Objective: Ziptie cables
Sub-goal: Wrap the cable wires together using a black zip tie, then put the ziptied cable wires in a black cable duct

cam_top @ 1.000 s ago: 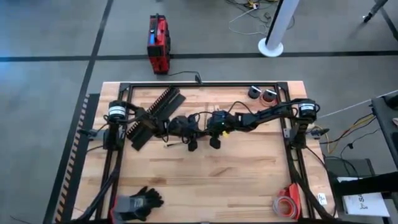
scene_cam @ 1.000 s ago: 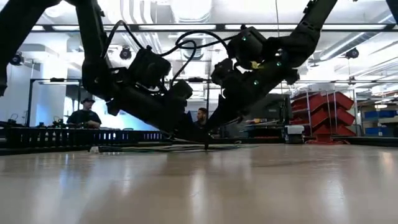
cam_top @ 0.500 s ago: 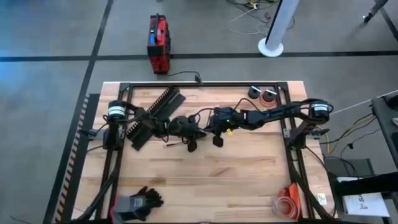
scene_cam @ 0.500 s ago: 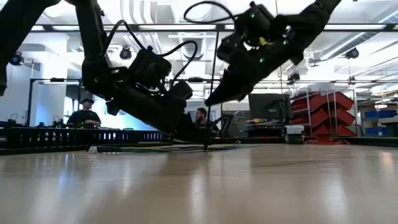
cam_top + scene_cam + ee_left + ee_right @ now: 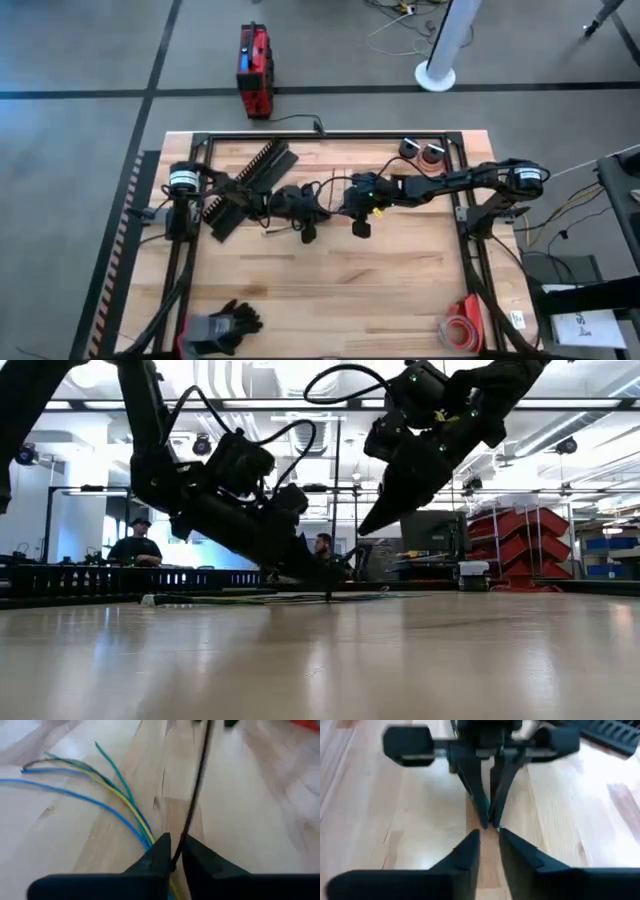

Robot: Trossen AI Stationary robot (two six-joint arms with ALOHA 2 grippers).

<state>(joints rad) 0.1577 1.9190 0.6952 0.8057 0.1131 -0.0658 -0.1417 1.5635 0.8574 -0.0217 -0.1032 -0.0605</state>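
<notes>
The left gripper [image 5: 300,572] is down at the worktop [image 5: 330,290] near its middle, toward the far edge, its fingers [image 5: 155,855] pinching a thin black zip tie [image 5: 196,785] that stands upright from between the tips. The cables [image 5: 107,787], thin blue, green and yellow wires, lie flat on the wood right at those tips; they run in beside the left gripper and fan apart at the free end. In the low view they show as a flat line on the worktop beneath the left arm. The right gripper [image 5: 368,528] hangs in the air above the worktop, just beside the left one and facing it, touching nothing; its fingers [image 5: 465,855] stand a little apart with only a narrow gap between them and hold nothing. A black comb-toothed strip [image 5: 245,180] lies toward the far left corner. A person [image 5: 135,545] sits in the room beyond the table.
</notes>
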